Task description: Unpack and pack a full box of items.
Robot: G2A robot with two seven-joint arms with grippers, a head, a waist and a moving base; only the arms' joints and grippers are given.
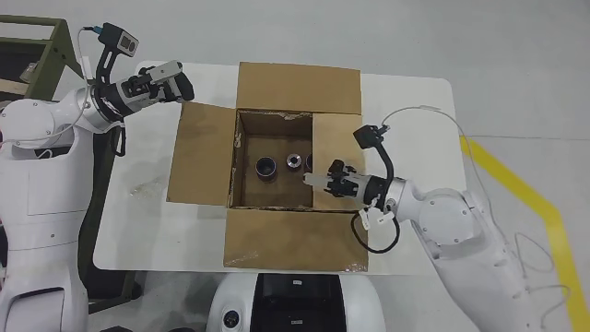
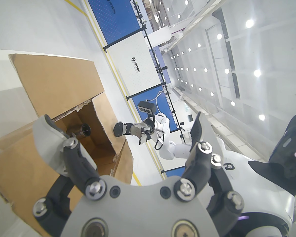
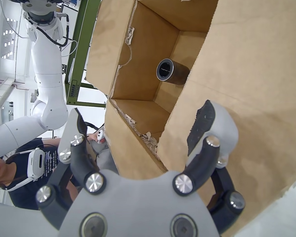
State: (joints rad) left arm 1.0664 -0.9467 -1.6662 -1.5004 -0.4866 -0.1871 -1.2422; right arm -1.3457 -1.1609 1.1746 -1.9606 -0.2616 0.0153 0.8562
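The box [image 1: 277, 161] is open, metal cylinders [image 1: 265, 167] inside; unpacking looks not yet begun. My right end effector [image 1: 312, 181] wide at its opening, left end effector [image 1: 184, 85] wide too, both empty.

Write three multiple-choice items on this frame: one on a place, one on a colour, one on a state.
1. Relative to the box, where are the dark cylinders? A beside it; B inside it; C under it.
2. What colour is the table? A white; B green; C black.
3. How is the right gripper? A shut on a cylinder; B open, empty; C shut on a flap.
Answers: 1 B, they lie on its floor; 2 A, the bare top is white; 3 B, its fingers stand apart, nothing between.
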